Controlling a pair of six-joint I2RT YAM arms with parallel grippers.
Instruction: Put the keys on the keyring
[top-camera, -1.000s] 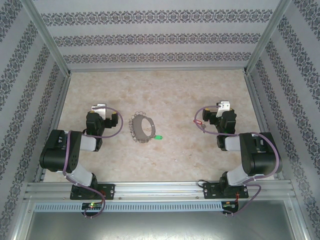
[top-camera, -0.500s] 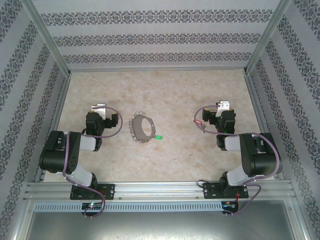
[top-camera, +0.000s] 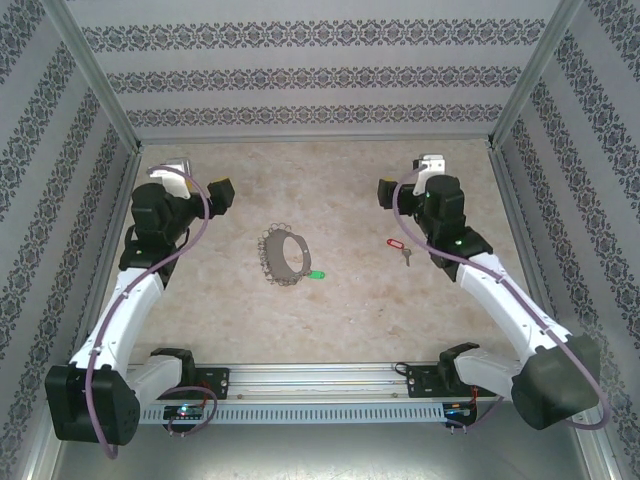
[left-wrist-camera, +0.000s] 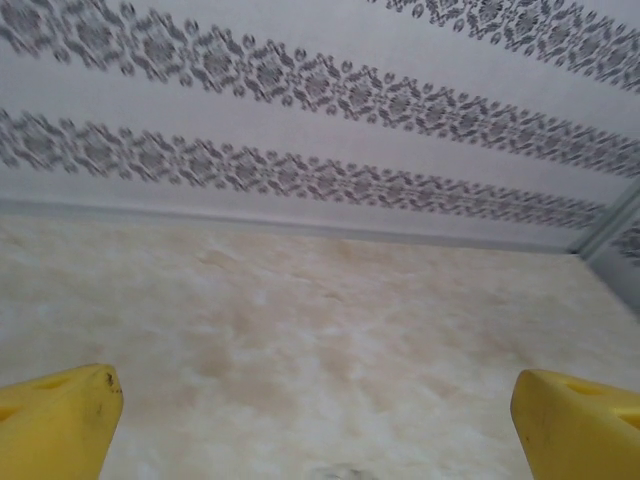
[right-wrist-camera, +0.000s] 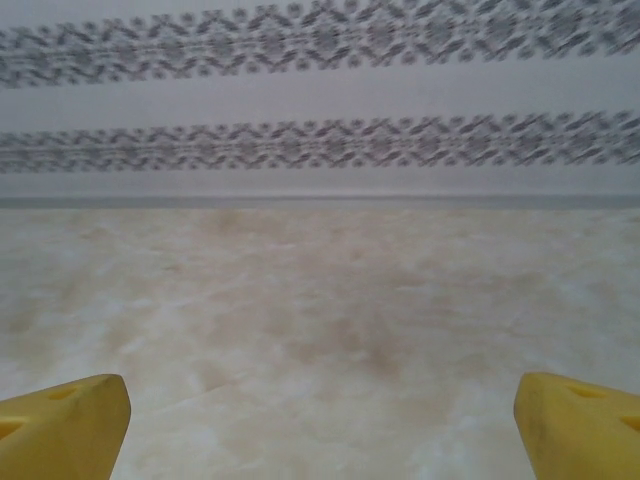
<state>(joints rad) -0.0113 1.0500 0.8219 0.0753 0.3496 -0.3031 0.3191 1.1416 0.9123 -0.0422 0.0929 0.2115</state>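
I am hovering my left gripper (left-wrist-camera: 320, 428) and right gripper (right-wrist-camera: 320, 425), both spread wide and empty, while the keys (top-camera: 398, 245) are lying right of centre, well apart from the keyring (top-camera: 297, 256) left of centre; I am judging that the right one should be coming down squarely over the red-tagged key.

Wide gap between yellow fingertips (left-wrist-camera: 60, 420) of left claw (left-wrist-camera: 315, 400); marbled beige tabletop (left-wrist-camera: 320, 300) shows between them. Tabletop runs to its far edge under a pattern-striped wall (left-wrist-camera: 300, 130). Metal post (left-wrist-camera: 612, 222) at far right corner.
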